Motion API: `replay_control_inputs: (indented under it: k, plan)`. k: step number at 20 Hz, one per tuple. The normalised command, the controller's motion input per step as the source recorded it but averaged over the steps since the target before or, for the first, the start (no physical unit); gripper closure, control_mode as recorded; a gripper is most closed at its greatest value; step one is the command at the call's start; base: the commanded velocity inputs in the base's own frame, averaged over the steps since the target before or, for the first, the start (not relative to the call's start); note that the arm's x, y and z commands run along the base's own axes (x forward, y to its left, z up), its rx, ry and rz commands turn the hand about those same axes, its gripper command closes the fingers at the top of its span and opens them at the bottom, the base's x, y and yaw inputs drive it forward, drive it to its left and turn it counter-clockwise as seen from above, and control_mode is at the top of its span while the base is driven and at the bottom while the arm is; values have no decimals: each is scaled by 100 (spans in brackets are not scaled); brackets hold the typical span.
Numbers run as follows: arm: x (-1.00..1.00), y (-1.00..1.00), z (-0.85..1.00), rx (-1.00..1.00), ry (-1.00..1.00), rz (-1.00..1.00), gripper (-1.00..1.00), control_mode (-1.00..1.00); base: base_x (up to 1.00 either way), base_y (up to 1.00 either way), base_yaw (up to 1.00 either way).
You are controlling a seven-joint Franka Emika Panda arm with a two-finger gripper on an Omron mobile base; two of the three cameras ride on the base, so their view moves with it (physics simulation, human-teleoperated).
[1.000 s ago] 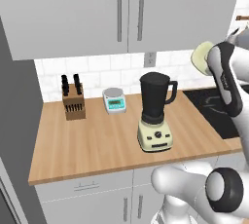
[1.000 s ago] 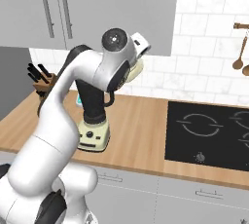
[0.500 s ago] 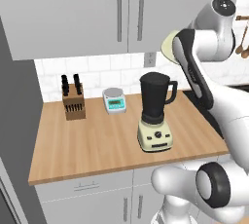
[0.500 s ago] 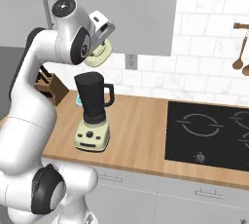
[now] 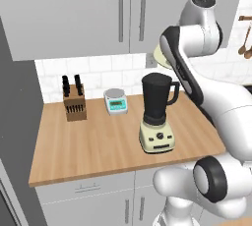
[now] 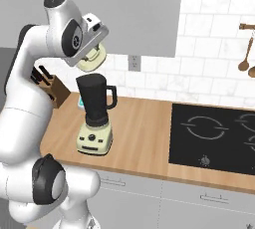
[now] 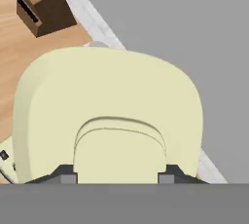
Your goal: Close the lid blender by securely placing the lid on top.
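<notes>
The lid point(image 6: 92, 58) is a pale cream-yellow disc with a raised knob at its centre, held up in the air, tilted on edge, above and slightly behind the blender's point(image 6: 95, 115) open top and apart from it. The blender stands upright on the wooden table point(image 5: 108, 146), near the front edge toward its right end. It has a cream-yellow boxy base with dark knobs and a nearly black tapered jar with a side handle.
</notes>
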Motion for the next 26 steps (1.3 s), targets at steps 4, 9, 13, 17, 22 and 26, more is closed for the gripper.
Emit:
replay_control_inputs:
  k: [4, 9, 13, 17, 22, 26]
  plan:
    - [0, 7, -10, -4, 25, 0, 100, -100, 0, 0, 0]
    - [0, 0, -18, -8, 22, 0, 100, -100, 0, 0, 0]
    - [0, 0, -43, -7, 11, 0, 100, -100, 0, 0, 0]
    - [-8, 1, -21, -2, 2, 0, 100, -100, 0, 0, 0]
    - [-6, 18, -9, 0, 0, 0, 100, -100, 0, 0, 0]
    - [0, 18, -6, 0, 4, 0, 100, -100, 0, 0, 0]
